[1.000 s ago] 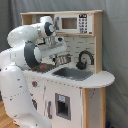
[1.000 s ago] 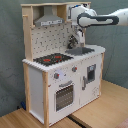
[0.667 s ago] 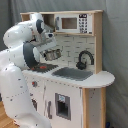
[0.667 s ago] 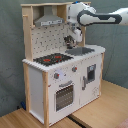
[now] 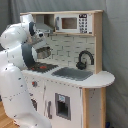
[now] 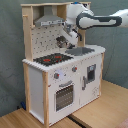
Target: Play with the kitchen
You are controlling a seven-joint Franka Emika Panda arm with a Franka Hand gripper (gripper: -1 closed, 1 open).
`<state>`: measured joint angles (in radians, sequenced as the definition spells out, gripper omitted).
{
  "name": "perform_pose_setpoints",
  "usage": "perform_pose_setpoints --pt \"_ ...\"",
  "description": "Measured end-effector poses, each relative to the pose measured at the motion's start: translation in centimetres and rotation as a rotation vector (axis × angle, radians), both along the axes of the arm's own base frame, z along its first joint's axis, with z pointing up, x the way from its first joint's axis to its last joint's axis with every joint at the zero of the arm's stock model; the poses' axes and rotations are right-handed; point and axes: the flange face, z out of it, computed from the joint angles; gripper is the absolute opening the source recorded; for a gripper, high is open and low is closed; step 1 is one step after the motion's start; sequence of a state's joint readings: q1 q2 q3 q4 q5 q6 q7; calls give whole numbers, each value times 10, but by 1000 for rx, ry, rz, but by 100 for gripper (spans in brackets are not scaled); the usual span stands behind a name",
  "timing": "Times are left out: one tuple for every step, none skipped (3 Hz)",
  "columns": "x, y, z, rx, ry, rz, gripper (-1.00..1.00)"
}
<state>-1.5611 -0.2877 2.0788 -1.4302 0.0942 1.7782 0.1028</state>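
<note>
The white and light-wood toy kitchen point(image 5: 75, 95) point(image 6: 75, 80) shows in both exterior views. It has a black faucet point(image 5: 85, 59), a grey sink point(image 5: 72, 73) point(image 6: 80, 51), a red-ringed black stovetop point(image 5: 42, 66) point(image 6: 52, 59), a grey hood point(image 6: 50, 21), an oven door point(image 6: 64, 95) and a dotted backboard point(image 6: 42, 42). My gripper point(image 5: 43, 51) point(image 6: 63, 41) hangs under the hood, in front of the backboard, a little above the stovetop's edge nearest the sink. A small grey pot shows in its grasp.
In the first exterior view the arm's white body point(image 5: 15, 75) stands against the kitchen's left side. A toy microwave point(image 5: 72, 23) sits on the upper shelf. The wooden floor point(image 6: 100, 110) lies around the kitchen, with a grey curtain behind.
The gripper has swung leftward in both exterior views, and now sits under the hood.
</note>
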Motion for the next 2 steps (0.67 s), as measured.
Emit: perform_pose_setpoints --pt "1 24 -9 52 -35 31 -100" --pt "3 49 -13 90 -58 64 -100"
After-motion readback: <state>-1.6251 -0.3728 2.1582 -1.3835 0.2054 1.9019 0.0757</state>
